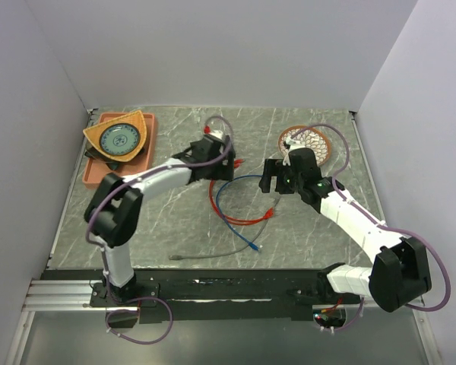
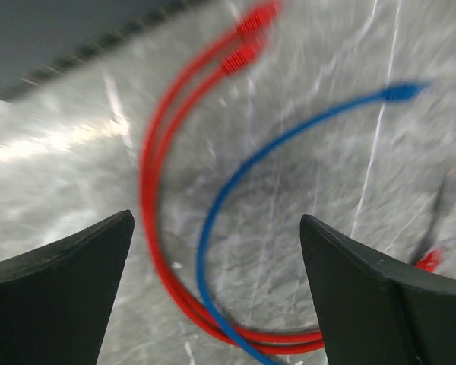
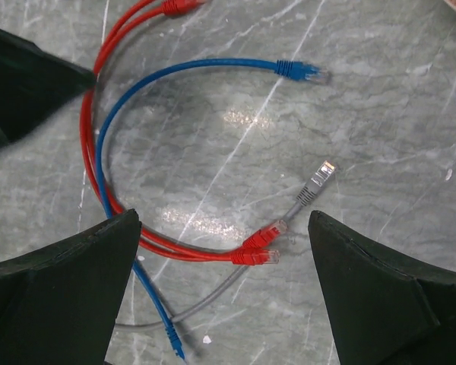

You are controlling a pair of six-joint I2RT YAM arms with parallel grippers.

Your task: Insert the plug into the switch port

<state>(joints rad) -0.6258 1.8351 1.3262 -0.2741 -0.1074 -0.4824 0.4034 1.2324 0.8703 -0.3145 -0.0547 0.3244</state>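
Showing grey plug (image 3: 324,173) | right wrist view | left wrist blurred

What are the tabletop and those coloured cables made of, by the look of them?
Tabletop: grey marble look with white veins, perhaps printed laminate; glossy glints.
Blue cable and red cables: smooth, bendy plastic jackets, lying in loose curves.
Blue cable's plug: seemingly clear hard plastic.

We've got red cables (image 3: 87,144), blue cable (image 3: 205,63) and grey cable (image 3: 304,199) overlapping mid-table, that's the clutter. Tray (image 1: 99,173) blocks far left, basket (image 1: 324,144) far right. Table (image 1: 251,128) partly blocked by switch box far centre.
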